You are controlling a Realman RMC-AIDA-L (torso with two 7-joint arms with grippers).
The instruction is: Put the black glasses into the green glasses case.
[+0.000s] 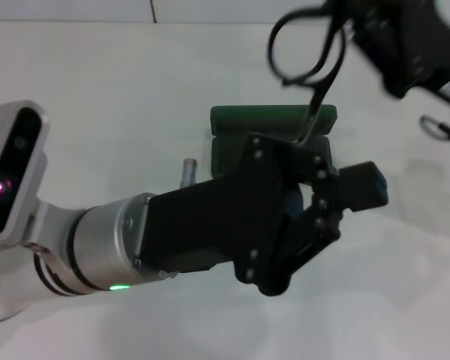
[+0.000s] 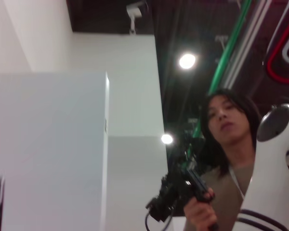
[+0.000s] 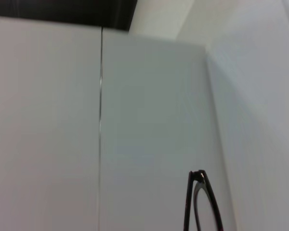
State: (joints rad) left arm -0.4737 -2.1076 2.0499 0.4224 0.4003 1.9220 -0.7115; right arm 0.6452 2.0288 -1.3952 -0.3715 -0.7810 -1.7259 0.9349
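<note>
Now the glasses (image 1: 304, 52) hang in the air from my right gripper (image 1: 352, 30), clamped on the frame, above and behind the open case (image 1: 274, 120) on the table (image 1: 97, 112). My left gripper (image 1: 322, 202), fingers nearly shut, hovers over the case. Carrying is underway; next I must lower them in. No lettering is readable.

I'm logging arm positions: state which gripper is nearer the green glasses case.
Left. The left gripper hangs over the green glasses case, covering only its front part. The right gripper is farther back and to the right, holding the black glasses up.
</note>
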